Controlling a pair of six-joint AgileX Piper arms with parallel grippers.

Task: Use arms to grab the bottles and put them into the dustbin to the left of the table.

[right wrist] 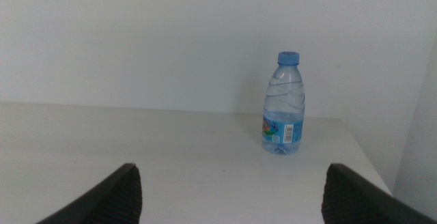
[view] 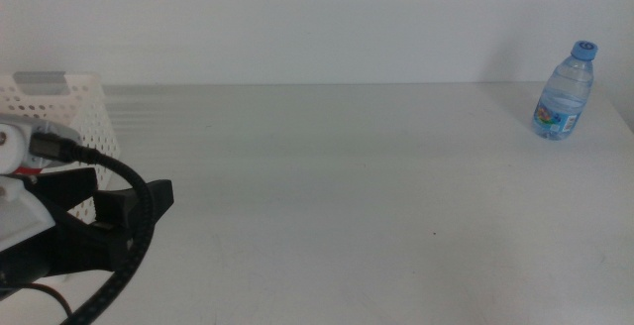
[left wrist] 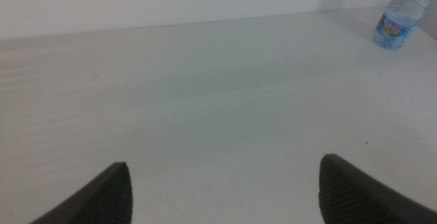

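1. One bottle is visible: the water bottle [view: 566, 94], clear with a blue cap, upright at the far right of the table [view: 327, 186], near the back edge. No other bottle or can shows in any view.
2. Far left: the dustbin [view: 69, 117], a white perforated basket, sits at the table's left edge. Its inside is not visible from here.
3. Left gripper [view: 119, 211] hangs high at the left, just in front of the dustbin. Jaws stand wide apart with nothing between them; the left wrist view shows only bare tabletop in the gap. Judgement: it sits close to the bin because that is the drop side.
4. Right gripper [right wrist: 229, 197] is out of the middle view. Its jaws are spread wide and empty, and the water bottle stands ahead of them, well apart.
5. Judgement: the bottle lies on the right arm's side, so that arm is the likely one to reach it; the bin is across the table.
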